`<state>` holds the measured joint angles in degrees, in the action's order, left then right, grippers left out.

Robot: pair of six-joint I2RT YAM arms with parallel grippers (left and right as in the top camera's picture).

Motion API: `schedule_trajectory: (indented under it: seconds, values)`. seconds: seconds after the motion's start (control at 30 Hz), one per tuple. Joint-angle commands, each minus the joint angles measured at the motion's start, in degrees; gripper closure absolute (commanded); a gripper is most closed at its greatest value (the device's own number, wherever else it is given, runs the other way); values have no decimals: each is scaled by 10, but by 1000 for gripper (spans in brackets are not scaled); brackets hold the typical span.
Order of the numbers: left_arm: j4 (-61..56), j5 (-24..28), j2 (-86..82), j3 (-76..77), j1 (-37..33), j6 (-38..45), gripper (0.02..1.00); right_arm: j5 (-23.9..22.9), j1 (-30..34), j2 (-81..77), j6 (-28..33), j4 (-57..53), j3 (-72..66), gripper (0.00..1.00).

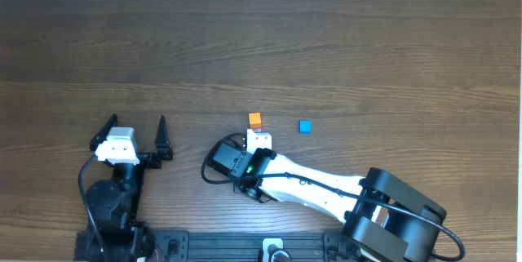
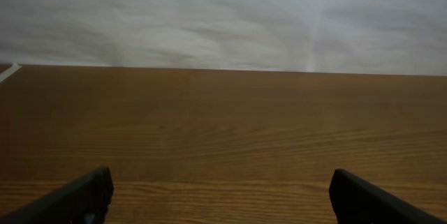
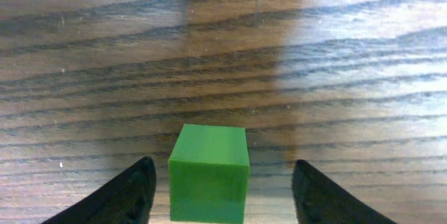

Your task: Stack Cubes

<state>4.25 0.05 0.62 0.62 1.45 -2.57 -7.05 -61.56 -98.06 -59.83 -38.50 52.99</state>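
A green cube (image 3: pixel 209 175) rests on the wood table between the fingers of my right gripper (image 3: pixel 222 178), which is open, with a gap on each side of the cube. From above, the right gripper (image 1: pixel 258 140) points down near the table's middle. An orange cube (image 1: pixel 255 120) sits just beyond it, and a blue cube (image 1: pixel 305 126) lies a little to the right. My left gripper (image 1: pixel 137 125) stands open at the left, holding nothing; in its own view the left gripper (image 2: pixel 223 199) faces bare wood.
The brown wood table (image 1: pixel 261 33) stretches wide and bare beyond the cubes. A pale wall (image 2: pixel 223 15) rises behind the table's far edge. Black cables loop beside both arms near the front edge.
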Motion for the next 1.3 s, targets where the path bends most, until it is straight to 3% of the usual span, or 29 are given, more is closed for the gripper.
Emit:
schedule_trajectory:
  seconds: [0.03,0.23,0.83,1.17,1.3]
  values:
    - [1,6,-5,-3,-3,8,20,-5,-4,-5,-6,2,9,454]
    - [0,6,-5,-3,-3,9,18,-5,-4,-5,-6,2,9,658]
    - [1,6,-5,-3,-3,8,18,-8,-3,-2,-5,8,15,827]
    - [1,6,-5,-3,-3,9,18,-74,0,59,-4,-122,89,910]
    - [1,6,-5,-3,-3,9,18,-108,19,74,24,-194,161,939]
